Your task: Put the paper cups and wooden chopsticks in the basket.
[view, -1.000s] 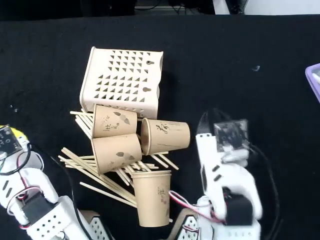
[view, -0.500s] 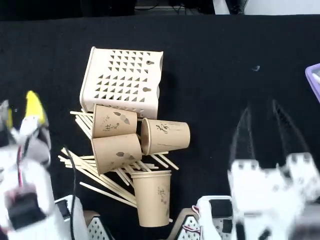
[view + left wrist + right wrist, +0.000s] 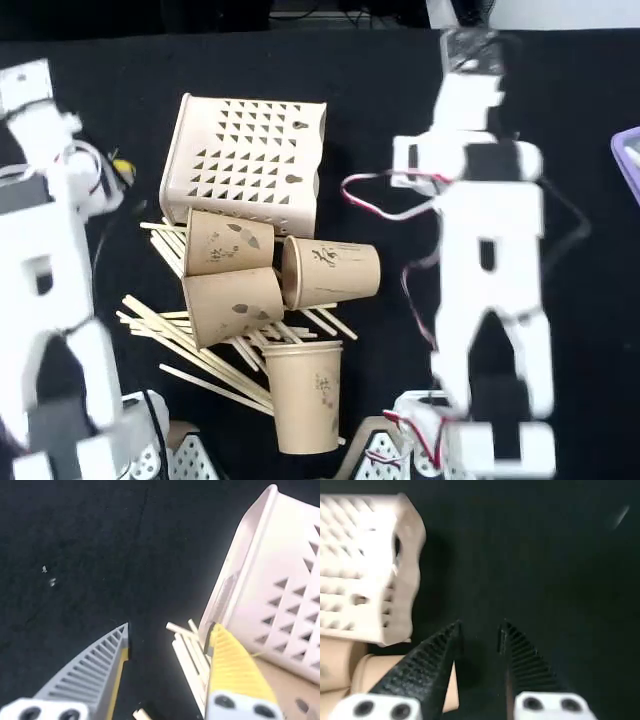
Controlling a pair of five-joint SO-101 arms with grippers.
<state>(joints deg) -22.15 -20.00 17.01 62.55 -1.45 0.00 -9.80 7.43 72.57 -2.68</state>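
Toward the left half of the table (image 3: 560,100) you have the basket (image 3: 245,165) lying on its side, perforated wall up. Four paper cups lie on their sides between it and the near edge: one (image 3: 228,243) touching the basket, one (image 3: 330,272) just beside that, one (image 3: 232,305) behind them, and one (image 3: 303,395) closest to the near edge. The wooden chopsticks (image 3: 190,350) are scattered under and around the cups. Your left gripper (image 3: 170,630) has its jaws spread wide and empty, by the basket's corner, above chopstick ends. Your right gripper (image 3: 481,627) has its jaws slightly parted and empty, over bare table on the basket's right side.
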